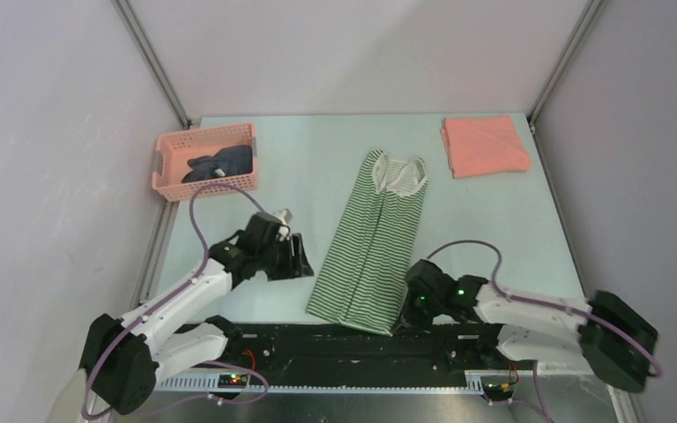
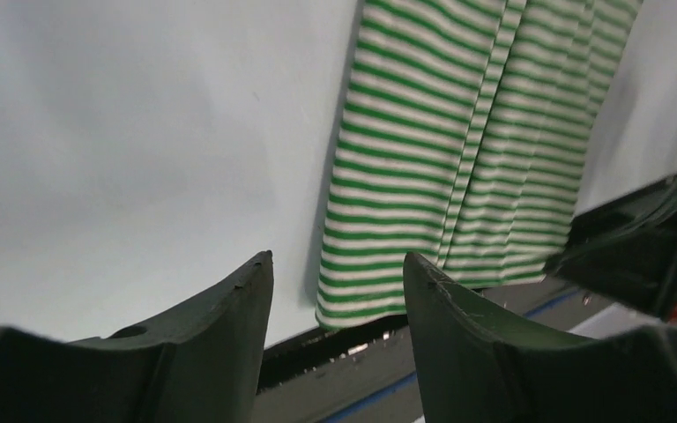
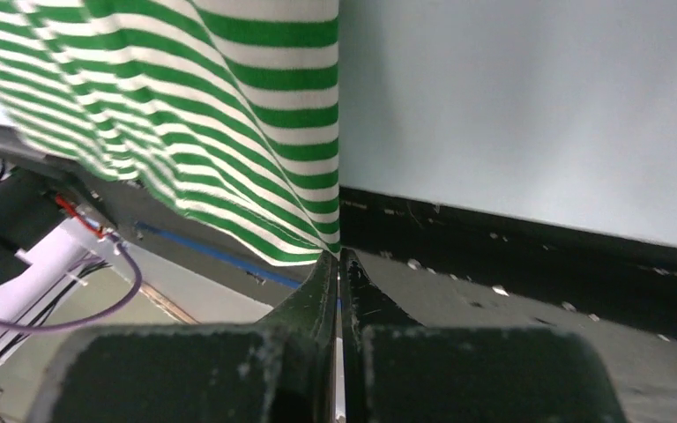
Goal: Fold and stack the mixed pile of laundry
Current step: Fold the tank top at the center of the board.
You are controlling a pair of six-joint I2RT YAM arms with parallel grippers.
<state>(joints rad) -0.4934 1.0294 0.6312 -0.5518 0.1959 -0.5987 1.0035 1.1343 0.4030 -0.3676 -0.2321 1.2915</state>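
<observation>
- We are seeing the right pincer [image 3: 339, 257] clamping the near corner of the striped garment [image 1: 372, 242].
- We are noting the left pincer [image 2: 336, 264] gaping wide and empty, with the garment's hem lying just ahead.

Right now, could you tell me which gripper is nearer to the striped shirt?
Right. The right gripper pinches the near right corner of the striped shirt; the left gripper hangs open beside its left edge, holding nothing.

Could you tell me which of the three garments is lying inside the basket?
The dark navy garment, bunched in the pink basket far left; the striped one lies stretched out mid-table, the salmon one folded far right.
</observation>
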